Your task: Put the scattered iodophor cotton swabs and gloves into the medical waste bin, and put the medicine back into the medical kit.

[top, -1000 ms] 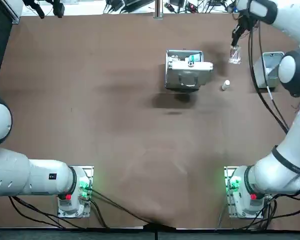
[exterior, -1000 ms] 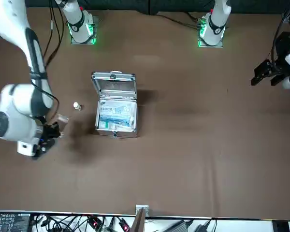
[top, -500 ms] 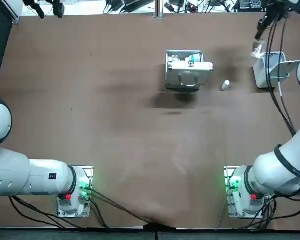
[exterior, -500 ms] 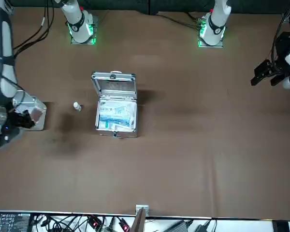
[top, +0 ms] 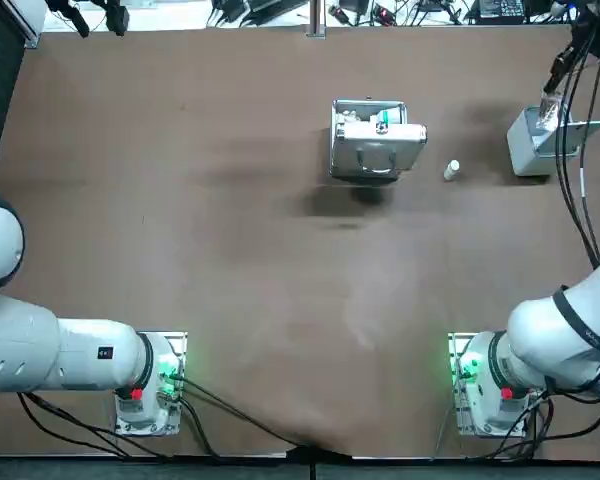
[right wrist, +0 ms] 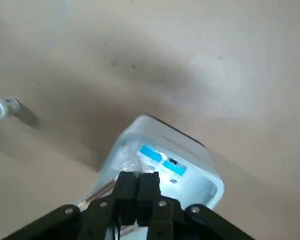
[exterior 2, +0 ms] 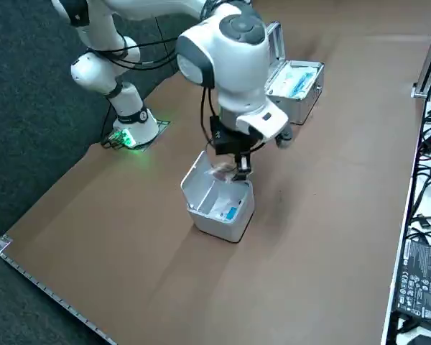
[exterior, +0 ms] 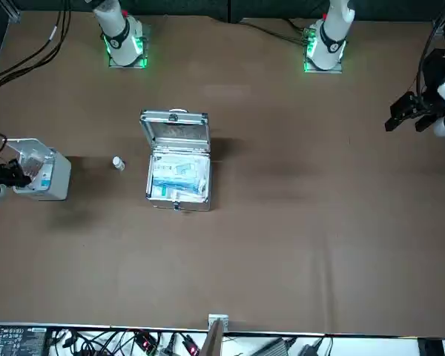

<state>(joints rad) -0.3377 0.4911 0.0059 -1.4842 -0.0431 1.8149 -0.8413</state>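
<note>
- Right hand (exterior 2: pixel 237 168), closed on a crumpled clear plastic piece (exterior 2: pixel 221 172), hangs over the open waste bin (exterior 2: pixel 212 220) by the table's (exterior 2: pixel 309 244) right edge.
- Best to lower past the rim before letting go.
- Medicine bottle (top: pixel 451 171) lies beside the medical kit (top: pixel 375 140).

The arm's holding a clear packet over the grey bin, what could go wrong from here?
The packet in the right gripper hangs near the rim of the bin, so it might catch there or drop outside. Swinging back, the arm could knock the small bottle sitting between bin and case.
</note>
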